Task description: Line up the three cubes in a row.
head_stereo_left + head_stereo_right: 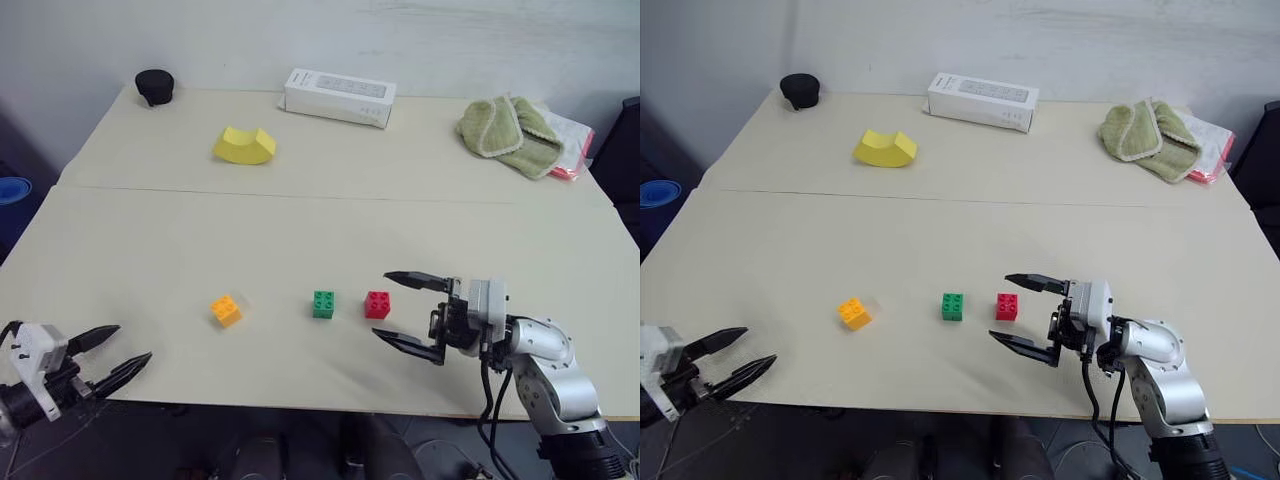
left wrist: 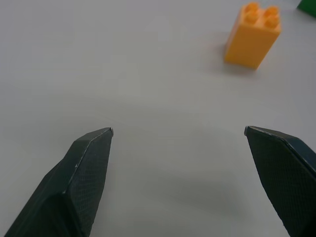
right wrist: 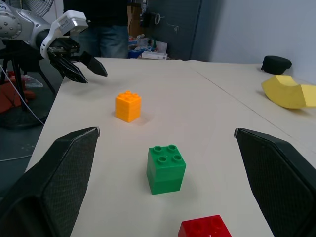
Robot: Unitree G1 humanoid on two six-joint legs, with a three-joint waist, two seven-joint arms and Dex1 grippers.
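Cubes orange [image 1: 226, 309], green [image 1: 323, 304] and red [image 1: 378, 304] sit in a row (orange slightly apart); left claw [image 1: 112, 354] and right claw [image 1: 408, 311] gape empty.

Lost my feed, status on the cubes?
Left gripper, right gripper open, empty. Orange plastic cube, green cube, red cube roughly in row. Nothing in the way.

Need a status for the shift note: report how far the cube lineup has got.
Mostly done: red cube, green cube and orange cube sit roughly in a row, the orange one apart and turned askew. Nothing is held: left gripper and right gripper are open. Left: perhaps squaring the orange one.
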